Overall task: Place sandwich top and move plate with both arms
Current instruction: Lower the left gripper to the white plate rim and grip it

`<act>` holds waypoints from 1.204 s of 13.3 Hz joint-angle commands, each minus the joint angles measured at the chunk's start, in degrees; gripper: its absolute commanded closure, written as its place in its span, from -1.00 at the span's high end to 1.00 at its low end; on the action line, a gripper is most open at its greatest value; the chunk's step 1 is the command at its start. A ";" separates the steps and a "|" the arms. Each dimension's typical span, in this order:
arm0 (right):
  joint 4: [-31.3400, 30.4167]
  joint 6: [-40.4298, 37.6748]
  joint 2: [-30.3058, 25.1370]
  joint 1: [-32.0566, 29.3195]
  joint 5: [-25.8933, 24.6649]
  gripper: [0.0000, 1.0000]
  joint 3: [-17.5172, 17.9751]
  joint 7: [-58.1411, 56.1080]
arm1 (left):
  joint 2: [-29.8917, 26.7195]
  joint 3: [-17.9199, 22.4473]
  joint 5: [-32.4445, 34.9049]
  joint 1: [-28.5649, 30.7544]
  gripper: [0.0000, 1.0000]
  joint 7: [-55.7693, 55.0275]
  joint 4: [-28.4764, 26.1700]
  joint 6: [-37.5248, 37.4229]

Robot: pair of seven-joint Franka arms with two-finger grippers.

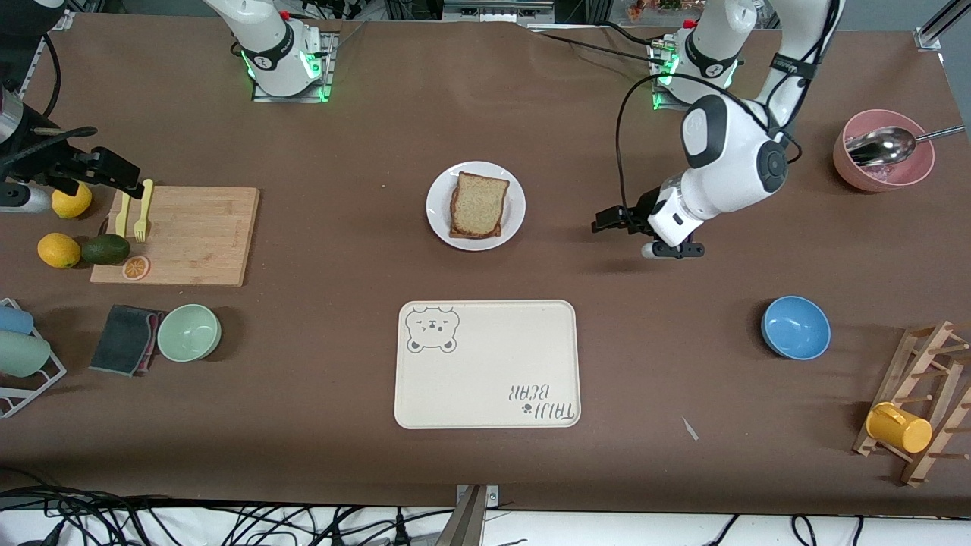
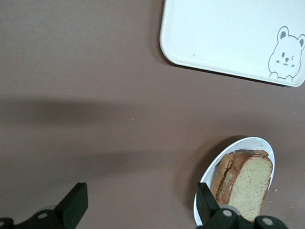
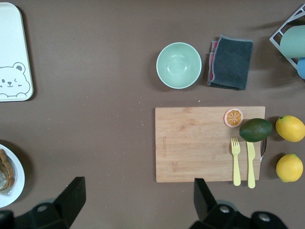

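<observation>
The round white plate (image 1: 438, 199) stands mid-table, farther from the front camera than the bear tray. On it lies a stacked sandwich, with the plain tan sandwich top (image 1: 478, 203) uppermost. In the left wrist view the plate (image 2: 252, 141) and the top slice (image 2: 250, 183) show beside one fingertip (image 2: 206, 200). My left gripper (image 1: 607, 221) hangs open and empty just off the plate, toward the left arm's end (image 2: 140, 205). My right gripper (image 1: 114, 173) is open and empty over the table by the cutting board (image 3: 136, 198). The right wrist view catches only part of the plate and sandwich.
The cream bear tray (image 1: 485, 364) lies nearer the front camera than the plate. At the right arm's end are a wooden cutting board (image 1: 190, 235) with fork and knife, lemons, an avocado, and a green bowl (image 1: 189, 332). At the left arm's end are a blue bowl (image 1: 795, 327), a pink bowl (image 1: 884, 149) and a cup rack (image 1: 910, 409).
</observation>
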 commanded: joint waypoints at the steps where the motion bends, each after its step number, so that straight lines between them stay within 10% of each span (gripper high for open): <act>1: -0.55 -0.42 -0.91 -0.67 0.78 1.00 0.33 -0.94 | 3.14 0.26 -11.12 -3.10 1.00 8.53 0.22 3.42; 7: -0.55 -0.51 -0.91 -0.67 0.78 1.00 0.33 -0.94 | 8.15 0.26 -41.38 -9.77 1.00 31.84 0.40 3.42; 16: -0.55 -0.32 -0.47 -0.85 0.78 1.00 -0.64 -0.94 | 13.08 0.35 -54.94 -13.92 0.96 49.34 0.14 3.42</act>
